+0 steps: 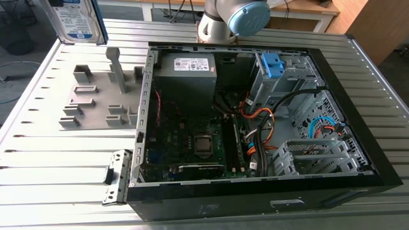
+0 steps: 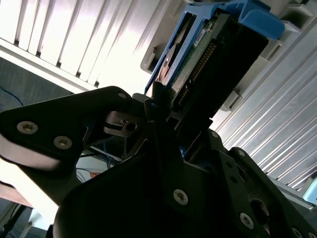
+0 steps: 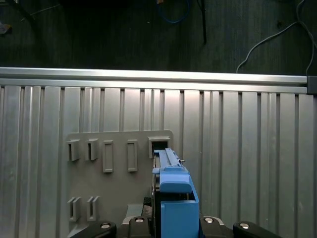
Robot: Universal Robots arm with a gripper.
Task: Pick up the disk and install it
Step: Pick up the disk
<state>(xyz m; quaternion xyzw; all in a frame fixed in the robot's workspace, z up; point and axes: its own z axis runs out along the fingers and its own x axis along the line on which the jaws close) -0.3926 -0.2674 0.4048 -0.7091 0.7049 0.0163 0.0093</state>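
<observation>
Closest to us in the second wrist view, the gripper (image 2: 166,106) is clamped on the disk (image 2: 198,54), its black jaws pressed against the two flat sides at one end. The blue bracket (image 2: 257,20) wraps the far end of the drive. In the first wrist view we see the disk edge-on, with the bracket toward us, held over the grey slotted plate (image 3: 119,144) that lies on the ribbed metal table (image 3: 247,148). Its far edge does not touch the plate. Past the table's rail, cables trail over a dark floor.

In the exterior view the disk hangs upright above the table's far corner on the exterior view's left, label facing us, well apart from the open computer case (image 1: 255,201). Inside the case we see the green motherboard (image 1: 185,139), an empty metal drive cage (image 1: 316,155), the grey power-supply box (image 1: 188,76) and a small blue latch piece (image 1: 271,64). Beyond the case rises the arm (image 1: 233,19).
</observation>
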